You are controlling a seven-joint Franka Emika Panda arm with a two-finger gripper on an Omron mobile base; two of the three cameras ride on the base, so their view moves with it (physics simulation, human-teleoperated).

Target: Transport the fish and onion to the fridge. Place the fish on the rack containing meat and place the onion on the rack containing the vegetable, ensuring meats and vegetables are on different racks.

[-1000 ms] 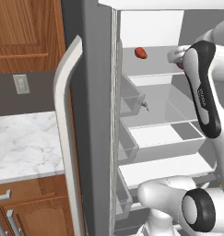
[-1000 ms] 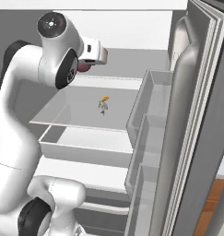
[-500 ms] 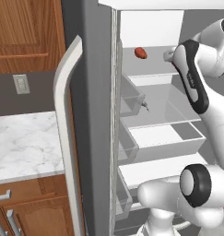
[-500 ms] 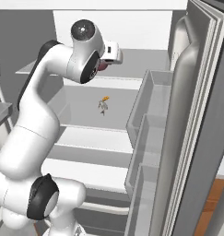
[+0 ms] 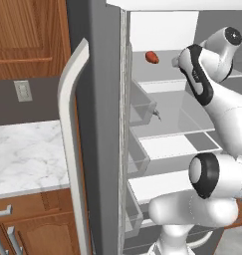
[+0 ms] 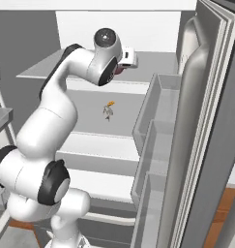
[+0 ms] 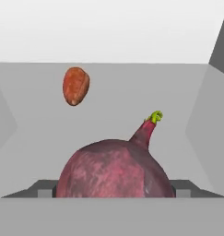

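The fridge point(image 5: 97, 124) stands open in front of me. My gripper point(image 7: 113, 191) reaches over the top rack point(image 6: 153, 60) and is shut on the onion point(image 7: 114, 168), a reddish-purple ball with a green-tipped stalk. The onion's edge also peeks out at the hand point(image 6: 120, 70). Farther back on that rack lies a red-brown oval lump point(image 7: 76, 85), also seen from the left point(image 5: 152, 57). The fish point(image 6: 108, 110), small and grey with an orange bit, lies on the middle rack, a level below the hand point(image 5: 156, 115).
The left door with its long pale handle point(image 5: 72, 149) stands open at the left. The right door's clear bins point(image 6: 155, 131) stand close beside the arm. Lower racks and a drawer point(image 5: 177, 147) sit under the middle rack. A marble counter point(image 5: 23, 154) lies left of the fridge.
The arm has folded upward, its elbow rising high, and the hand has carried the onion farther in over the top rack. The fish and the red-brown lump have stayed put.
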